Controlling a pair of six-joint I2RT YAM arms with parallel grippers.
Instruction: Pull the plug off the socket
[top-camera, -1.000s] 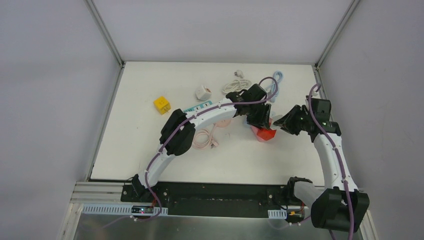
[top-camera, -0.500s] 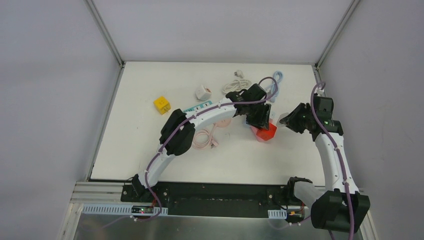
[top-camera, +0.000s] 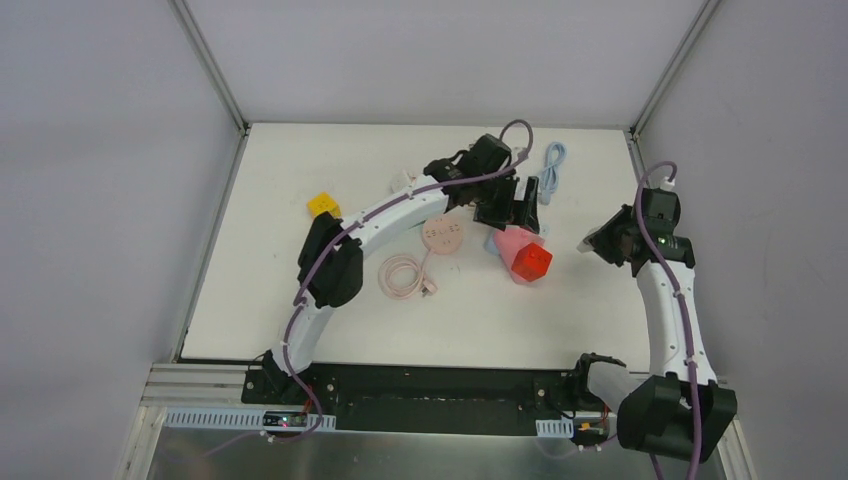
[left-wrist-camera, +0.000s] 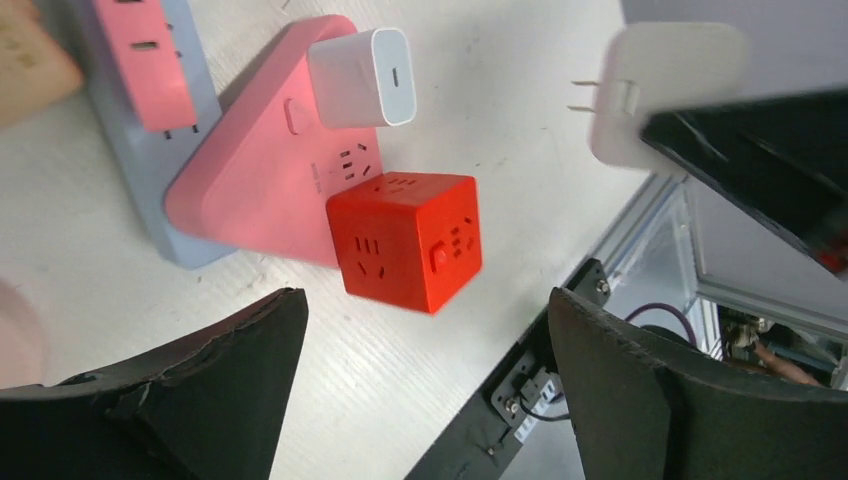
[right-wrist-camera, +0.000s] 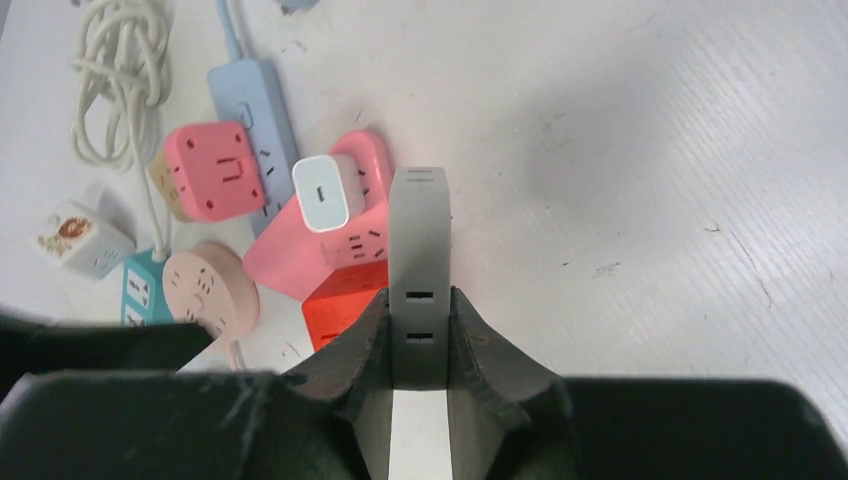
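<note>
The red cube socket (top-camera: 531, 262) rests on the table against a pink triangular socket (top-camera: 510, 240); none of its faces in view (left-wrist-camera: 405, 240) has a plug in it. The plug (right-wrist-camera: 419, 250), a flat grey-white adapter, sits pinched between the fingers of my right gripper (right-wrist-camera: 419, 300), which is shut on it. In the left wrist view the plug (left-wrist-camera: 660, 90) hangs in the air to the right of the cube, prongs bare. My left gripper (left-wrist-camera: 425, 320) is open above the cube, touching nothing. A white charger (left-wrist-camera: 360, 77) stays plugged into the pink socket.
A blue power strip (right-wrist-camera: 255, 100) carrying a pink cube (right-wrist-camera: 212, 170), a round beige socket (right-wrist-camera: 205, 290), a white cable coil (right-wrist-camera: 115, 70) and a small white cube (right-wrist-camera: 85, 240) crowd the far middle. A yellow cube (top-camera: 322, 204) and a pink coiled cable (top-camera: 403, 275) lie to the left.
My left gripper has opened, let go of the red cube and drawn back toward the far side. The right gripper has carried the plug rightward, away from the cube.
</note>
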